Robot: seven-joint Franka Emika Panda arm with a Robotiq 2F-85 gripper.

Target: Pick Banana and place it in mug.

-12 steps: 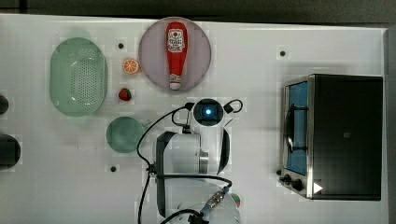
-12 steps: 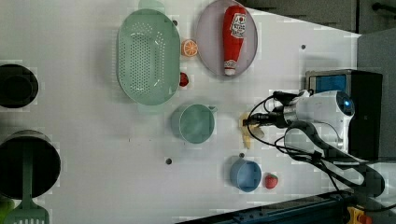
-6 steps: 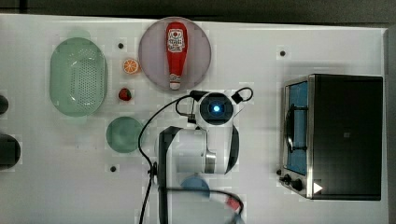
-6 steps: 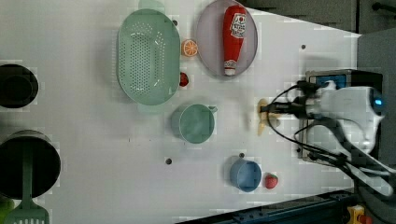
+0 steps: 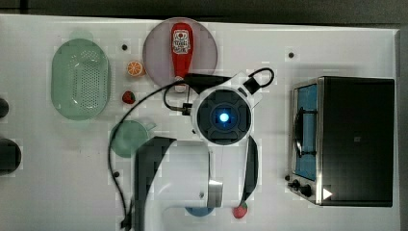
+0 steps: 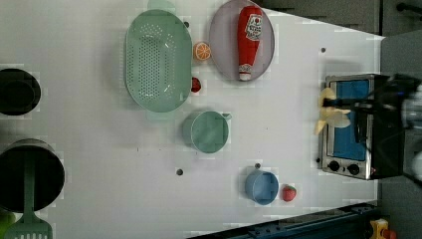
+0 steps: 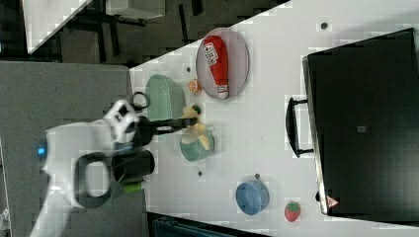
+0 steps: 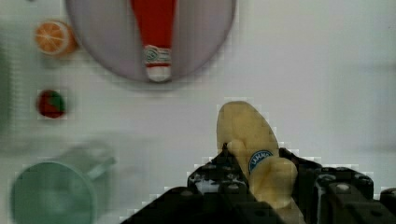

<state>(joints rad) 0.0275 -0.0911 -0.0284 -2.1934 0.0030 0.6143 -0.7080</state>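
My gripper (image 8: 261,171) is shut on the pale-yellow banana (image 8: 246,133), whose rounded end sticks out past the black fingers (image 8: 215,169). In the right view the gripper (image 7: 190,121) holds the banana (image 7: 201,134) well above the table, over the teal-green mug (image 7: 195,150). The left view puts the held banana (image 6: 334,118) in front of the toaster oven, far to the left view's right of the mug (image 6: 206,132). In the top view my wrist (image 5: 222,118) hides the banana; the mug (image 5: 127,138) stands upright to the top view's left of it. The mug (image 8: 46,198) looks empty.
A ketchup bottle (image 5: 181,45) lies on a round plate (image 5: 208,53). An orange slice (image 5: 135,69), a small strawberry (image 5: 128,97) and a green colander (image 5: 80,79) lie beyond the mug. A toaster oven (image 5: 346,139), a blue cup (image 6: 262,186) and another strawberry (image 6: 288,192) are nearby.
The arm has risen and swung toward the top view's top edge, carrying the banana up off the table; in the left view the banana went from beside the mug to in front of the oven.
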